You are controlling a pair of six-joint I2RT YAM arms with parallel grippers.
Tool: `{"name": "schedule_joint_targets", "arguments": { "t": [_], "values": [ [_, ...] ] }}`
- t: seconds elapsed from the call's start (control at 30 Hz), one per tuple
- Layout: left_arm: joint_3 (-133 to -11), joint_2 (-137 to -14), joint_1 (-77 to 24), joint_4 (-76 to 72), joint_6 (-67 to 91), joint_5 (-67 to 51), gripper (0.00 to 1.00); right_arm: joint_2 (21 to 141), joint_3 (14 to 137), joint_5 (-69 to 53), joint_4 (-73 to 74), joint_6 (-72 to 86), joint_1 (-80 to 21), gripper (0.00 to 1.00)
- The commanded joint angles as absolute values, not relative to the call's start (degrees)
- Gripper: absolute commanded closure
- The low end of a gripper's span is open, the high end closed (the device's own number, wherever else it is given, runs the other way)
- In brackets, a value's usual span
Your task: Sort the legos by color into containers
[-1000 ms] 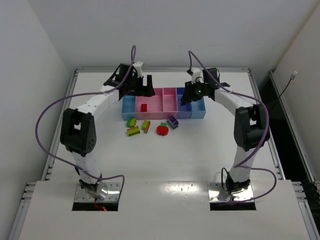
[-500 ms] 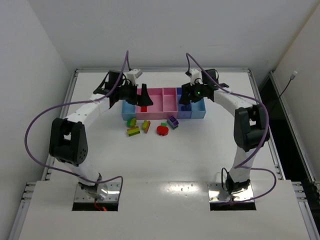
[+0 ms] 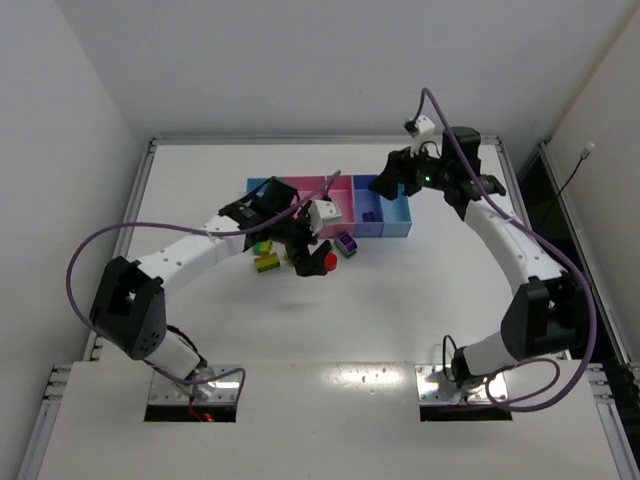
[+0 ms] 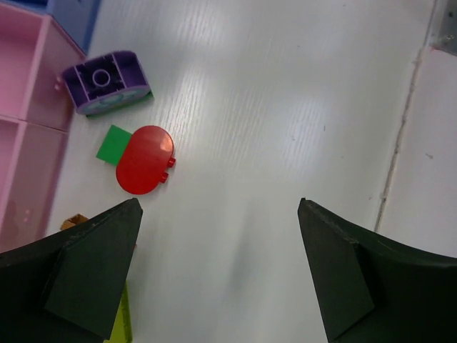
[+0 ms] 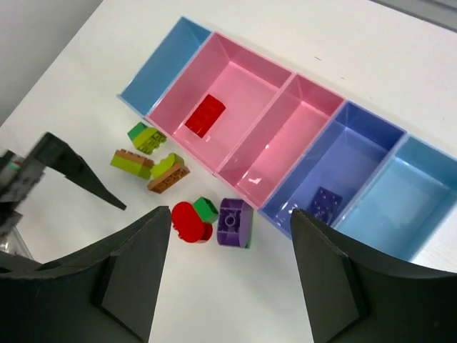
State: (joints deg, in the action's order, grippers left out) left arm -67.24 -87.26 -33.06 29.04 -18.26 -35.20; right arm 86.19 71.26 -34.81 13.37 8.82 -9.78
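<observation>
Grippers are both gaping empty: left gripper (image 4: pixel 219 214) is hovering, red lego (image 4: pixel 145 158) at its ten o'clock; right gripper (image 5: pixel 230 236) is hanging over trays (image 5: pixel 246 86).

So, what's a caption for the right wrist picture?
Open right pincer over trays; red brick in wide pink, dark brick in periwinkle.

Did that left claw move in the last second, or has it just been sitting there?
Yes. The left gripper has come away from above the trays toward the near side, and now hovers open by the loose red brick.
</observation>
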Motion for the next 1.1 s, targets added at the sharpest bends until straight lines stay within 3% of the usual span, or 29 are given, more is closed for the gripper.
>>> {"name": "schedule_joint_targets", "arguments": {
  "t": [0.0, 0.27, 0.53, 0.83, 1.07],
  "values": [
    [-63.74, -84.83, -34.8, 23.06, -14.65, -26.57, 0.02, 84.99, 68.65, -36.04, 14.33, 9.93, -7.74, 0.3],
    [-52.74, -78.84, -42.71, 9.94, -6.25, -9.45, 0.0, 84.29, 66.62, -37.08, 14.85, 9.4, -4.23, 0.3],
    [-58.43, -83.05, -45.87, 12.12, 24.21, 7.54, 0.03, 85.86, 66.62, -38.23, 14.85, 9.93, -3.08, 0.3],
    [-68.88, -92.36, -51.06, 22.75, 39.81, 10.8, 0.01, 86.4, 67.15, -38.76, 14.85, 9.93, -2.03, 0.3],
    [-68.82, -98.25, -50.37, 25.66, 42.89, 13.0, 0.01, 86.4, 67.15, -39.37, 15.99, 9.93, -1.5, 0.3]
  ]
}}
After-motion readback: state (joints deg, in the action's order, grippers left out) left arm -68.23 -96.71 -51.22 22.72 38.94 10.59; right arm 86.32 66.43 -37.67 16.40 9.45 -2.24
